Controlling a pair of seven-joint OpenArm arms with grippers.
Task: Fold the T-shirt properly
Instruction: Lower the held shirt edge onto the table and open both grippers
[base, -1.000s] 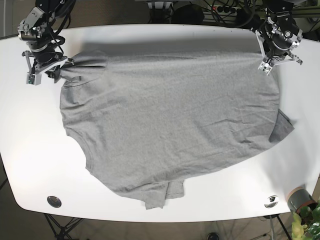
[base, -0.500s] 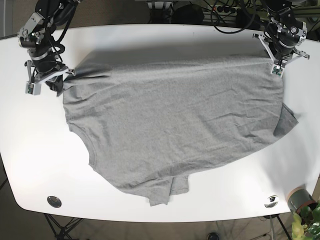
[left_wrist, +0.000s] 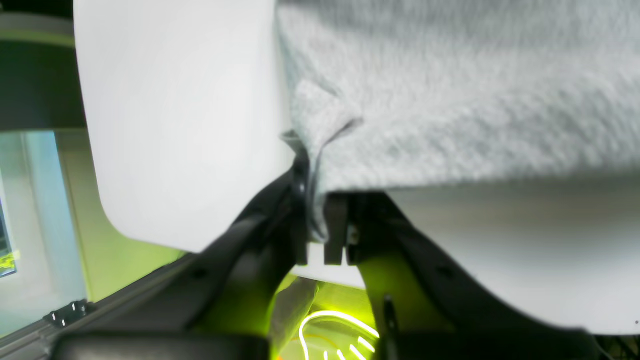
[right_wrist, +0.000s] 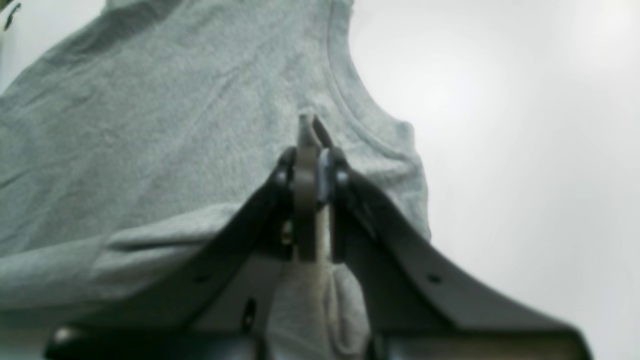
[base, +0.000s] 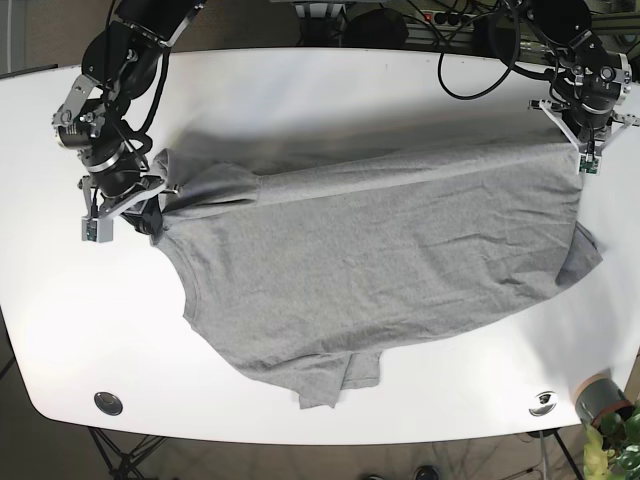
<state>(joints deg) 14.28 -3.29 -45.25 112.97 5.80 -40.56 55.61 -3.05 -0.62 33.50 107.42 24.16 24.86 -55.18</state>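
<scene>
A grey T-shirt (base: 380, 270) lies spread over the middle of the white table (base: 300, 80), its upper edge pulled taut between the two arms. The right gripper (base: 150, 200) sits at the shirt's collar-side corner, toward the table's left edge in the base view, and its fingers (right_wrist: 306, 165) are pressed together on a pinch of cloth just beside the curved neckline; a fold of fabric (right_wrist: 320, 300) hangs through below them. The left gripper (base: 583, 150) is at the opposite corner of the shirt, near the table's right edge in the base view, and its fingers (left_wrist: 336, 220) clamp the hem (left_wrist: 315, 200), the cloth bunching where it enters them. From that corner the shirt's edge drops to a folded-under flap (base: 585, 255). A small sleeve piece (base: 340, 375) juts from the shirt's lower edge, toward the table's near side.
</scene>
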